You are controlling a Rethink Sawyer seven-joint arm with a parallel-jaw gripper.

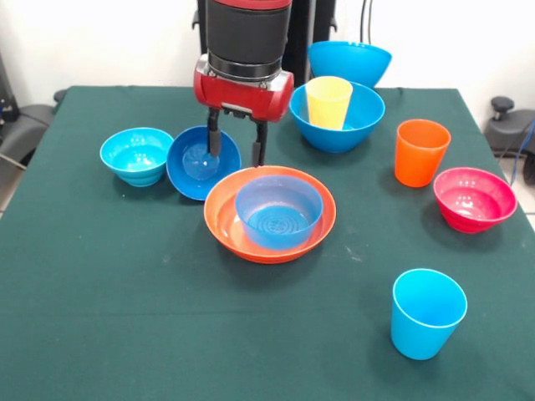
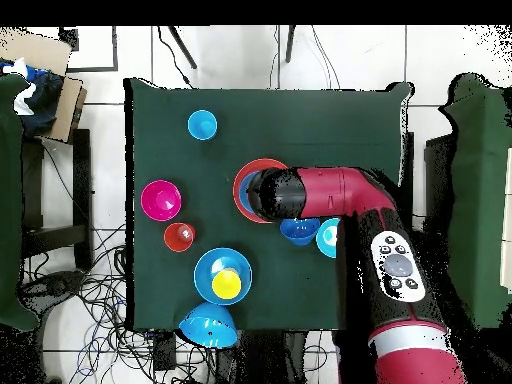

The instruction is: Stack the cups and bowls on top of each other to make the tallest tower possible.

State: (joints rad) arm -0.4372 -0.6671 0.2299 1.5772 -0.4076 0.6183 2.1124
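Med blue bowl (image 1: 278, 210) inside orange bowl (image 1: 224, 219)

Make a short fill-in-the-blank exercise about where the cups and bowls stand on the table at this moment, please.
1. The yellow cup stands inside a large ____ bowl.
2. The medium light blue bowl sits inside the wide ____ bowl.
3. The orange cup stands next to the ____ bowl.
4. The gripper hangs with its jaws ____.

Missing words: blue; orange; magenta-red; open
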